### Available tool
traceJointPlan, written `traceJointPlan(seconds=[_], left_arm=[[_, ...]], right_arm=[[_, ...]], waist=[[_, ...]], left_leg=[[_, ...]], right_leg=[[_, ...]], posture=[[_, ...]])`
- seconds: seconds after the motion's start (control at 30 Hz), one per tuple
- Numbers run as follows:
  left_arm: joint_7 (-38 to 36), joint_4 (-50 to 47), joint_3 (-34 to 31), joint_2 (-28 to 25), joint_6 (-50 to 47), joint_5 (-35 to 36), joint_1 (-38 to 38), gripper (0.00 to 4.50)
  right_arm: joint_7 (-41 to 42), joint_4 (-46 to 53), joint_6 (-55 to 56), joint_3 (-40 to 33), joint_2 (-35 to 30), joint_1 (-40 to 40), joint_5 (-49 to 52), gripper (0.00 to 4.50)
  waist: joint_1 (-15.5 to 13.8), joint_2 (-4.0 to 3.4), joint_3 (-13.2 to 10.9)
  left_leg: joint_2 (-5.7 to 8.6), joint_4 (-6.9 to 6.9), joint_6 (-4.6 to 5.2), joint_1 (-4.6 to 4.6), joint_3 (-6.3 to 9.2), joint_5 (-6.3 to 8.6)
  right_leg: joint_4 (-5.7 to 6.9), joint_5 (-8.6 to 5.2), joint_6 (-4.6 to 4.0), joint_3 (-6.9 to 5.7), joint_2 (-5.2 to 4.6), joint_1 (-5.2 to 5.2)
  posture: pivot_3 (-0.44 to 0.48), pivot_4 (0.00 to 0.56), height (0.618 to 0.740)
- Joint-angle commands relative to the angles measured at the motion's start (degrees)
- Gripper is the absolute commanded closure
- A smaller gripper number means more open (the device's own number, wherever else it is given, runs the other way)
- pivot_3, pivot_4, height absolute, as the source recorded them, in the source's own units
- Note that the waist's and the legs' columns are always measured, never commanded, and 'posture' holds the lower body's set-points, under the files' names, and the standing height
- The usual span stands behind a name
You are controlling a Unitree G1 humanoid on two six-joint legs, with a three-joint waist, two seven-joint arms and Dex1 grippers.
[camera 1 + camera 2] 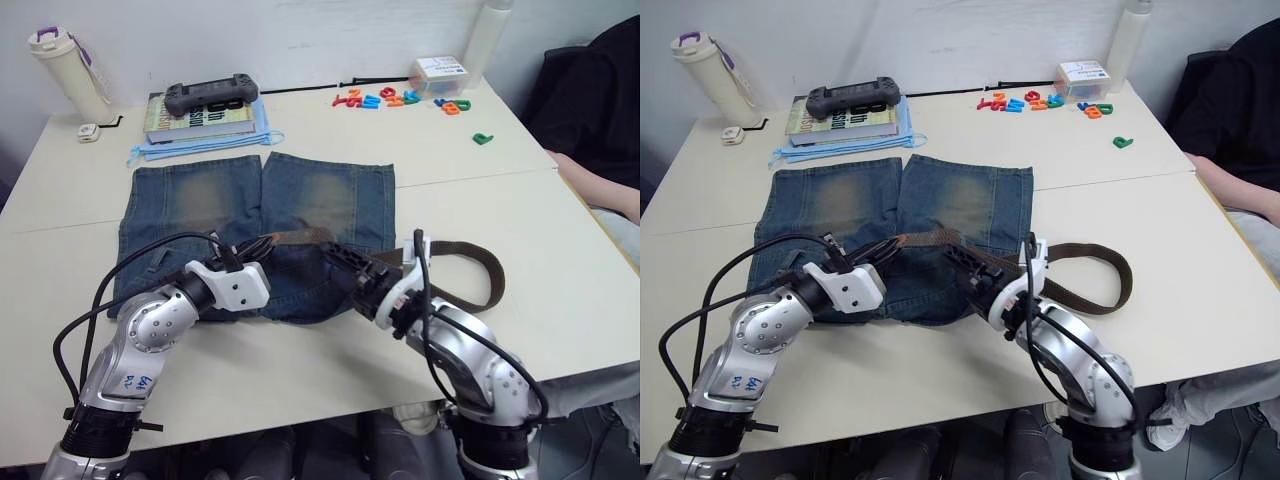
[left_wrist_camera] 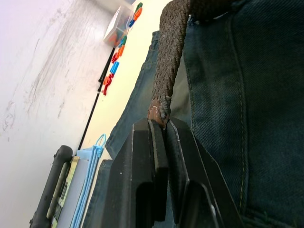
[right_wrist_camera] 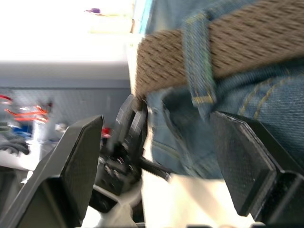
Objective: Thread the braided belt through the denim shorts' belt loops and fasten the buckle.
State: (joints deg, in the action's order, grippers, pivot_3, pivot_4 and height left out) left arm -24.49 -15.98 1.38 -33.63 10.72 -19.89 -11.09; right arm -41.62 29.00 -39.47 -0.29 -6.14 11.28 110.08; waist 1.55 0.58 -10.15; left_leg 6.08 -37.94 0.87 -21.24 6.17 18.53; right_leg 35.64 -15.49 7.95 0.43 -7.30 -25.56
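The braided belt [image 1: 940,240] runs lengthwise along the denim shorts' [image 1: 300,205] waistband, under a belt loop [image 3: 197,61]. The left gripper [image 2: 159,130] clenches its tip; the right gripper [image 3: 156,156] is spread wide beside the waistband.

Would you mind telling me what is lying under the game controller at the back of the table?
The game controller rests on a book, which lies on light blue cloth. The book's cover is partly hidden by the controller.
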Motion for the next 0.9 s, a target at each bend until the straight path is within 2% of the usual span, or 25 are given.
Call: traceJointPlan(seconds=[0.03,0.37,0.57,0.77,0.9], left_arm=[[0.4,-1.4,0.1,0.3,0.5,0.6,-0.7,4.5],[0.3,-0.8,0.7,0.6,0.7,0.6,-1.6,4.5],[-0.1,-2.2,0.0,0.7,0.4,1.4,-1.6,4.5],[-0.4,-4.1,-0.6,0.3,0.9,2.0,-0.3,4.5],[-0.5,-5.6,-1.5,0.1,0.8,2.4,1.6,4.5]], right_arm=[[-0.9,6.4,2.8,0.7,-1.1,0.1,2.9,0.66],[-4.2,12.6,9.6,7.1,2.1,3.2,2.9,0.66],[-4.6,6.2,10.4,10.1,4.8,4.3,2.9,0.66],[-2.5,0.6,11.4,9.8,5.8,7.1,2.7,0.66],[1.0,-5.0,11.8,7.8,5.6,9.1,-2.7,0.66]], waist=[[0.0,0.0,0.0],[-0.2,0.0,0.0],[-0.1,0.0,0.0],[0.0,0.0,0.0],[-0.1,0.0,0.0]], left_leg=[[-0.03,0.0,0.0,0.01,0.0,0.0],[0.0,0.0,-0.01,0.01,0.0,0.0],[0.0,0.0,-0.01,0.02,0.01,-0.01],[-0.01,-0.01,-0.01,0.01,0.01,-0.01],[-0.02,-0.01,-0.01,0.03,0.0,-0.01]], right_leg=[[0.0,0.0,0.0,-0.01,0.01,0.0],[0.0,0.0,0.0,0.0,-0.01,0.0],[0.01,0.0,0.0,-0.01,0.0,0.0],[0.02,0.0,0.0,0.0,0.01,0.0],[0.03,0.0,0.0,0.0,0.05,0.0]], posture=[[0.0,0.15,0.713],[0.0,0.15,0.713],[0.0,0.15,0.713],[0.0,0.15,0.713],[0.0,0.15,0.713]])
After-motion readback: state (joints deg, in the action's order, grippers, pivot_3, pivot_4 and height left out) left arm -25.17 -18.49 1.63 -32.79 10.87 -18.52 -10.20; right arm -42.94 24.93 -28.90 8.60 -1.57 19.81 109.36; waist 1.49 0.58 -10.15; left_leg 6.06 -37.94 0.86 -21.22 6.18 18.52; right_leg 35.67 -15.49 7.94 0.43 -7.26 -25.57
